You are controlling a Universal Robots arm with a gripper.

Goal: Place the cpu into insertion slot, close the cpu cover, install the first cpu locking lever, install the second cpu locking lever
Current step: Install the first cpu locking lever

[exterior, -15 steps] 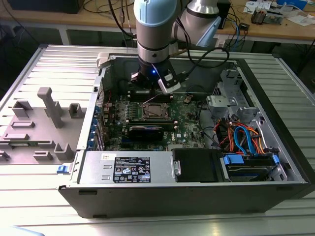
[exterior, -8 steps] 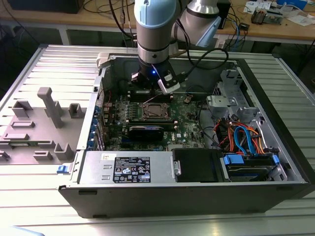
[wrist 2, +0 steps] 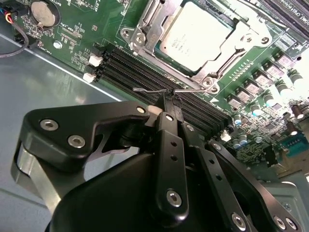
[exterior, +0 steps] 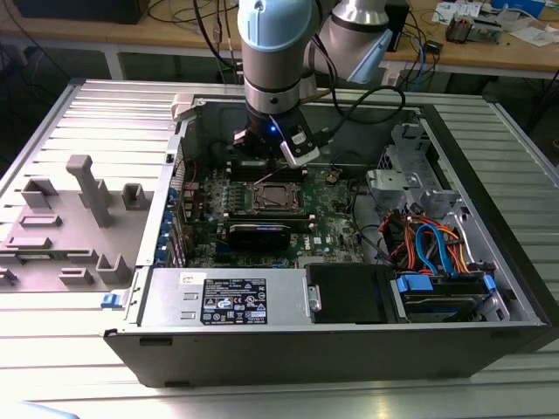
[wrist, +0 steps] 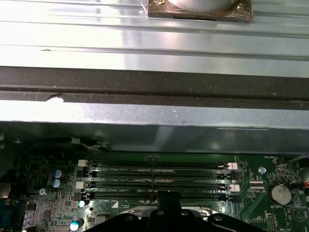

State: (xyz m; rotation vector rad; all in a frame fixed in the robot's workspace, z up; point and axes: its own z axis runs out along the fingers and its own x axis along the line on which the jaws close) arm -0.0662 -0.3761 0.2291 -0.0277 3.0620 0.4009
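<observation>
**Chip Seated, Cover Down in Open Computer Case**

The cpu [wrist 2: 195,38] is seen lying flat in the insertion slot [exterior: 258,202] on the green circuit board [wrist 2: 96,29], its dull silver top framed by the cpu cover [wrist 2: 240,42], which is folded down over its edges. Just beside the slot, over the long black memory slots [wrist 2: 145,67], the gripper [wrist 2: 166,99] is held with its fingers drawn together. Their tips are met by a thin wire locking lever [wrist 2: 145,90]; whether the wire is actually pinched cannot be told.

A round coin battery [wrist 2: 43,12] is mounted near one corner of the board. The board is housed in a grey computer case [exterior: 349,349] laid on its side, where blue and orange cables [exterior: 432,244] are bundled towards the exterior view's right. A black-and-white printed label [exterior: 234,307] is fixed to the power supply [exterior: 175,301] at the near edge.

The case is set on a ribbed metal table [exterior: 79,367], with a grey moulded fixture [exterior: 87,188] placed at the exterior view's left. A wooden bench [exterior: 489,52] strewn with wires is seen behind.
</observation>
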